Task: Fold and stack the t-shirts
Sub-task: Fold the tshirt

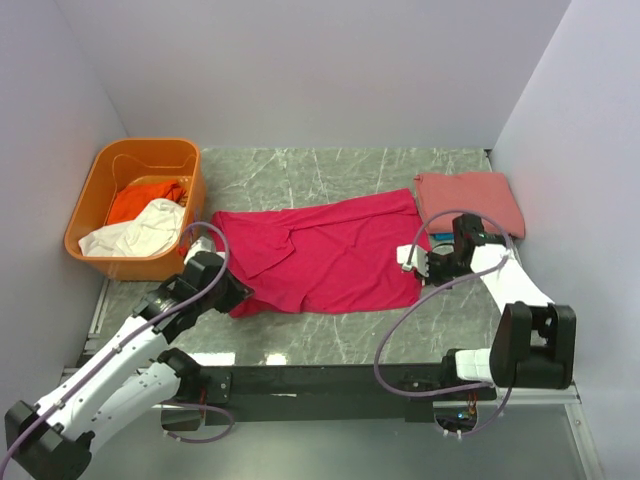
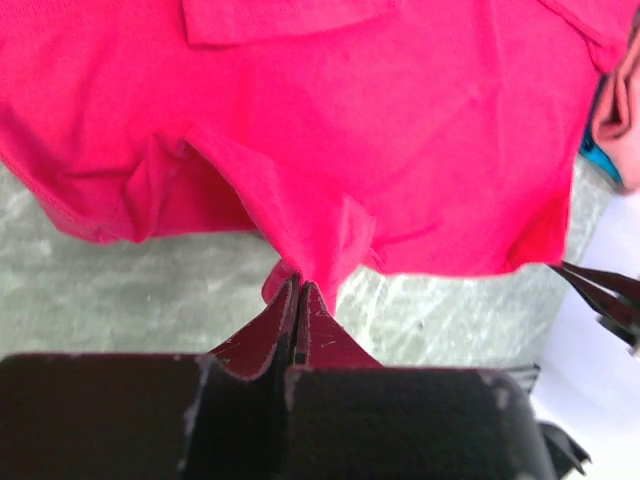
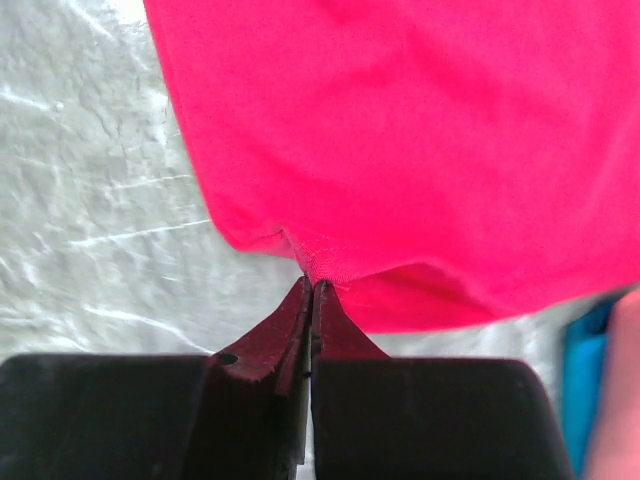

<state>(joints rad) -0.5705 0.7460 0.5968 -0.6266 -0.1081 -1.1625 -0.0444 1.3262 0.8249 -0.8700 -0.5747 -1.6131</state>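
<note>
Large crimson-pink cloth t-shirt (image 1: 330,255) lies spread across the middle of the grey-green marbled counter (image 1: 330,165). It is mostly flat, with wrinkles and a turned-over flap on its left half.

Left tool (image 2: 298,288) is clamped on the shirt's near-left edge. The jaws are together, with a pinch of cloth bunched between the tips.

Right tool (image 3: 311,285) is closed on the near-right corner hem, jaws together and a thin bit of fabric nipped at the tips.

Both pinch points sit above the counter surface, the left one higher; the cloth there is lifted.

Folded salmon-pink cloth t-shirt (image 1: 468,200) sits at the far right of the counter, just beside the crimson shirt's right end and near the right tool. A blue cloth edge (image 3: 585,400) shows next to it; can't tell if it's underneath.

Rigid orange plastic tub (image 1: 88,200) stands at the far left, near the crimson shirt's left end. Inside it, a crumpled white cloth shirt (image 1: 140,232) lies on the near side and an orange cloth shirt (image 1: 145,198) behind it.
</note>
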